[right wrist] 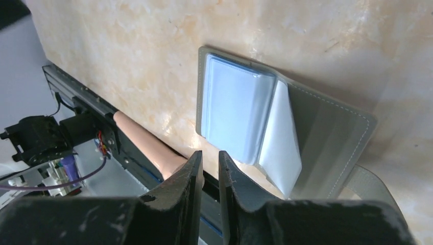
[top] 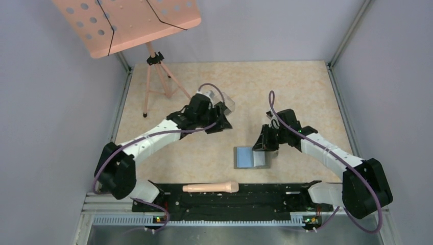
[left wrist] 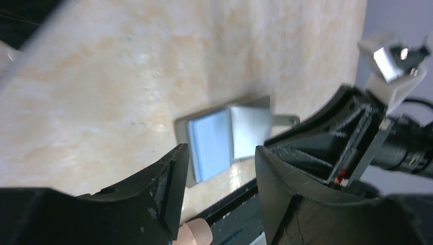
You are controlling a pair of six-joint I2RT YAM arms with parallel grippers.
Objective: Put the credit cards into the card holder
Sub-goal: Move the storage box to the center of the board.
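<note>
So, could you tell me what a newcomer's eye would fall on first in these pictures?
Probably the open gray folding wallet with a bluish inside, lying on the beige table near the front, the right gripper close by it. Then the pink perforated music stand at the far left corner.

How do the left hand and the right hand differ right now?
The left hand gapes wide; the right hand shows only a narrow slit between its fingers. The right hand is at the card holder's edge; the left hand stands farther off, to its left. Both are empty.
</note>
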